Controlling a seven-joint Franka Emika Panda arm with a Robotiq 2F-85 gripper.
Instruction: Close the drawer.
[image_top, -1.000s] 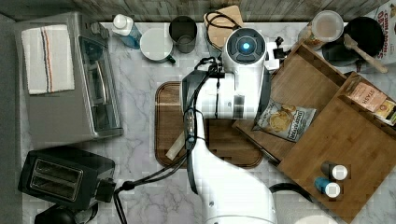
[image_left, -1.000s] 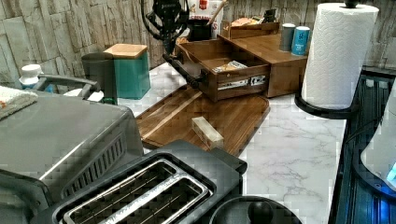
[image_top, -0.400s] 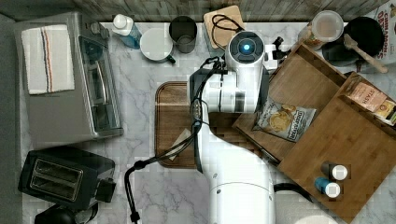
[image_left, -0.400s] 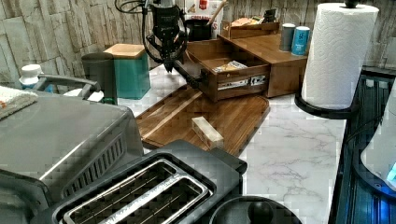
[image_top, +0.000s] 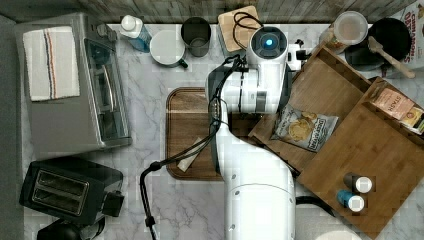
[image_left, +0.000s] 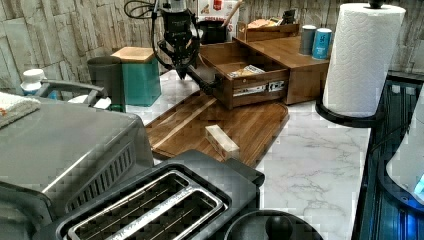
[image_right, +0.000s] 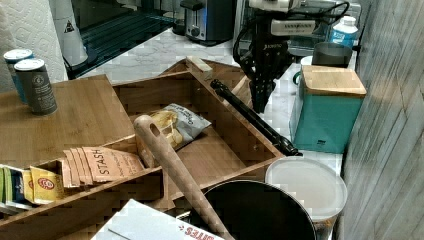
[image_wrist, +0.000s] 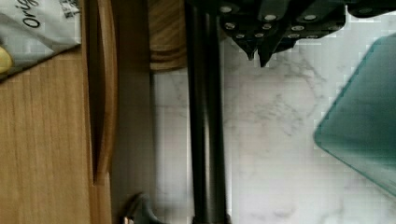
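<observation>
In the top view, going from its left: a toaster oven (image_top: 80, 90) with a striped cloth (image_top: 51, 62) on its roof, and a black two-slot toaster (image_top: 65, 189) below it. Next comes a dark round-cornered wooden tray (image_top: 186, 131) with a small pale wooden block (image_top: 189, 156) lying on it. The white Panda arm rises over the tray's right half.

The gripper (image_left: 180, 73) hangs point-down just beside the drawer's black bar handle (image_right: 252, 118), between the handle and a teal canister (image_right: 327, 106) with a wooden lid. In the wrist view the fingertips (image_wrist: 257, 45) are pressed together, holding nothing, over bare marble close to the handle; whether they touch it I cannot tell.

The drawer (image_top: 325, 95) stands pulled out from the bamboo cabinet (image_top: 380, 165), its front overlapping the tray's right edge in the top view. A chip bag (image_top: 304, 128) lies inside it. On the cabinet top stand two small canisters (image_top: 356, 192). At the left view's right is a paper towel roll (image_left: 364, 52).
</observation>
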